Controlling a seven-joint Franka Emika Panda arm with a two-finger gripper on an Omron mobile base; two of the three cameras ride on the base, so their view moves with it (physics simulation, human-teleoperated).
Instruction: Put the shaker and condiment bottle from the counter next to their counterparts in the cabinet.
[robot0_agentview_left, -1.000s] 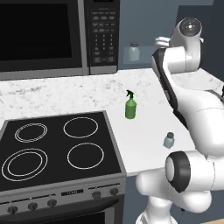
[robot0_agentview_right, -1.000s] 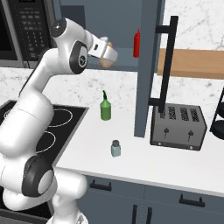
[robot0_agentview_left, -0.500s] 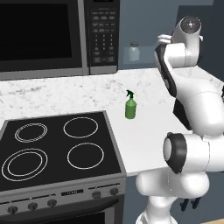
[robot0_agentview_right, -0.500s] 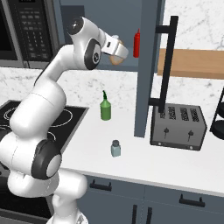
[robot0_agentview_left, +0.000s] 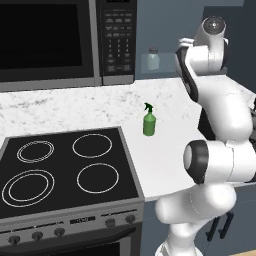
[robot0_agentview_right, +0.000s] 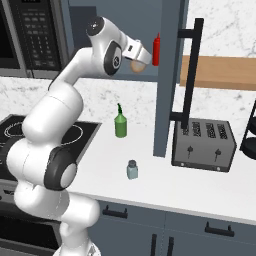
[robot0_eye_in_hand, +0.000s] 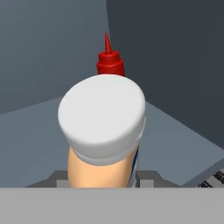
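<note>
Condiment bottle (robot0_eye_in_hand: 103, 131) in pincer (robot0_agentview_right: 140, 59); right base: shaker (robot0_agentview_right: 132, 169) on counter (robot0_agentview_right: 165, 180).

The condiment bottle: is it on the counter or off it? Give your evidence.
Off it. The hand holds the condiment bottle up inside the cabinet, near the red squeeze bottle.

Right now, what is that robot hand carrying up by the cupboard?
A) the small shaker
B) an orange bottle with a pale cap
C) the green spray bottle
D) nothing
B: the gripper is shut on the condiment bottle, with the red squeeze bottle just beyond it in the cabinet.
</note>
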